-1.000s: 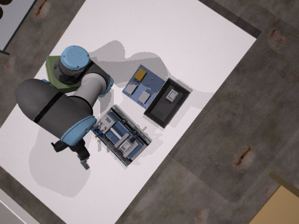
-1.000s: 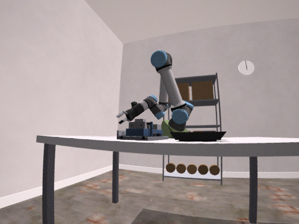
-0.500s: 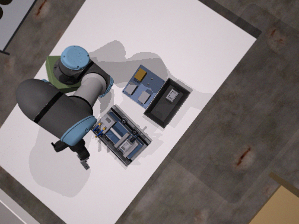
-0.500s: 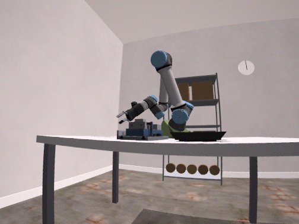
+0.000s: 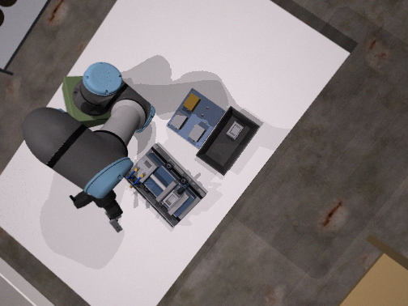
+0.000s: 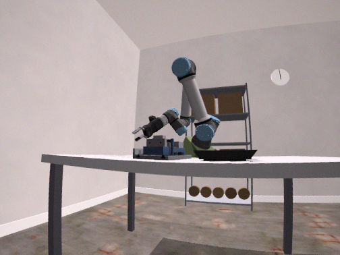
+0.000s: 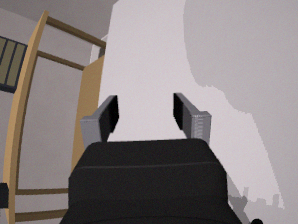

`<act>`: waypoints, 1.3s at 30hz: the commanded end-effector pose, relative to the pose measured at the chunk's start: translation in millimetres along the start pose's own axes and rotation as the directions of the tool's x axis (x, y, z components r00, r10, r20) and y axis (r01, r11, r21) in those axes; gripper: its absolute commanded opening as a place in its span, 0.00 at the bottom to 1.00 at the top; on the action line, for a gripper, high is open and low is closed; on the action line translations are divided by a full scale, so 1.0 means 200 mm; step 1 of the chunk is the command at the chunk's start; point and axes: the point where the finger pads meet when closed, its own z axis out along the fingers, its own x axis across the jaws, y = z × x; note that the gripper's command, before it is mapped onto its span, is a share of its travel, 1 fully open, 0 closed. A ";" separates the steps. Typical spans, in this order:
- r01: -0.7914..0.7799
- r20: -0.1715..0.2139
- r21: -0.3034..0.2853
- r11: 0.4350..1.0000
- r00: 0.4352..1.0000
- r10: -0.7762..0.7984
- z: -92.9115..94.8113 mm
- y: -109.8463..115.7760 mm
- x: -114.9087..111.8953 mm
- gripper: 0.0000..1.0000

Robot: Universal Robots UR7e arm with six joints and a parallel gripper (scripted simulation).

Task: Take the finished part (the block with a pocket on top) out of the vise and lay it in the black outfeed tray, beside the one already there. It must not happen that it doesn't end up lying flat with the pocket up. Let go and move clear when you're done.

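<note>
Grey pocketed block sat clamped in the vise, lower centre; the gripper hung at lower left, fingers spread, holding nothing.

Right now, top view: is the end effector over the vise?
No. The end effector hangs over bare table, off to the side of the vise, with the finished part untouched in it.

Grey pocketed block clamped in vise (upright), untouched
</note>
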 end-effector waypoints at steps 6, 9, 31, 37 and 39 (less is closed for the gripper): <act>-0.006 -0.022 -0.011 1.000 1.000 0.006 0.03 -0.02 0.00 1.00; -0.011 -0.037 -0.019 1.000 0.999 0.010 0.05 -0.03 0.01 1.00; -0.050 -0.185 -0.096 0.994 0.982 0.031 0.18 -0.08 -0.04 1.00; -0.059 -0.225 -0.115 0.992 0.974 0.032 0.21 -0.08 -0.07 1.00; -0.062 -0.238 -0.122 0.991 0.971 0.031 0.21 -0.07 -0.08 1.00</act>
